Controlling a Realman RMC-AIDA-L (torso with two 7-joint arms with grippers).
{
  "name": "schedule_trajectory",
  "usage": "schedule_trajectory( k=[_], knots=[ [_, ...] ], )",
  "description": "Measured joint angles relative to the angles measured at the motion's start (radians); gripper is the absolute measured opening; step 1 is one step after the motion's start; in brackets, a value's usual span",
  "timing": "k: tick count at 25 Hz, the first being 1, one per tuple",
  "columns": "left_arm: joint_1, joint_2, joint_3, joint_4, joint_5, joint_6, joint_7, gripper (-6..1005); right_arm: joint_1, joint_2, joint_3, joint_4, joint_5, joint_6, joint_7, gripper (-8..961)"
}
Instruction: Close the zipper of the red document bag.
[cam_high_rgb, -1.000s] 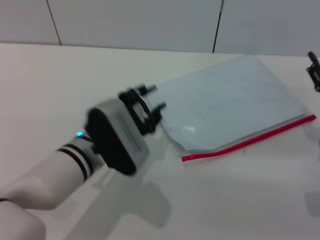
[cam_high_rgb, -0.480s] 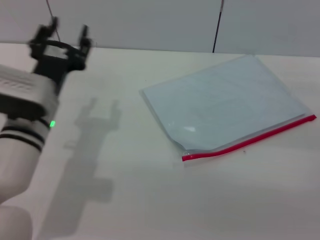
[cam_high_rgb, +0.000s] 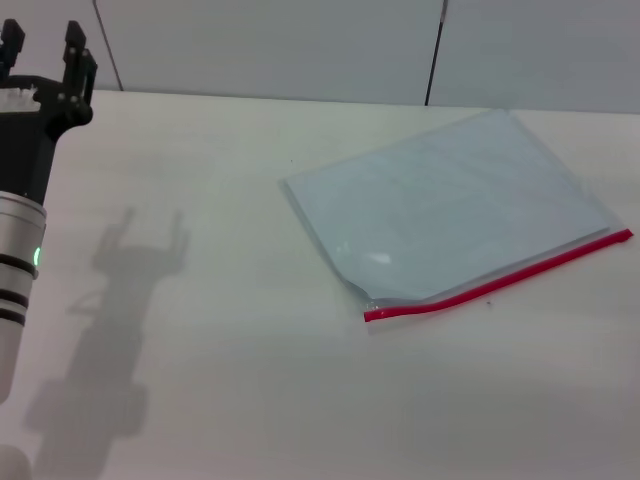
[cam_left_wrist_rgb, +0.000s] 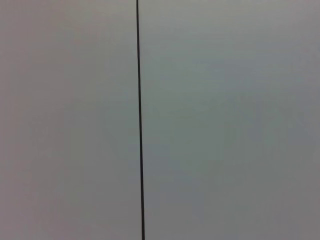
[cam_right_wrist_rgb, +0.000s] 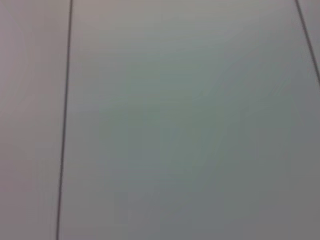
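- Writing or labels: none readable anywhere.
- My left gripper (cam_high_rgb: 45, 42) is raised at the table's (cam_high_rgb: 220, 380) far left, fingers apart and holding nothing, well apart from the red document bag (cam_high_rgb: 450, 205).
- That bag lies flat toward the right, its zipper (cam_high_rgb: 497, 279) along the near edge.
- Both wrist views show only the pale panelled wall (cam_left_wrist_rgb: 225, 120).

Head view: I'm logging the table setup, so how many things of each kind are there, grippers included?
Red document bag, with its zipper along one long edge: 1
Left gripper, fingers open, raised at the table's far left edge: 1
Right gripper: 0 in view
Total: 2
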Motion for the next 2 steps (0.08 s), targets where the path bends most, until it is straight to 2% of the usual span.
schedule_trajectory(
  k=[2],
  knots=[
    [-0.001,0.0,0.001,-0.001,0.001,-0.002,0.0,614,0.005,0.001,-0.016,-0.001,-0.001,0.0,-0.003,815]
  ],
)
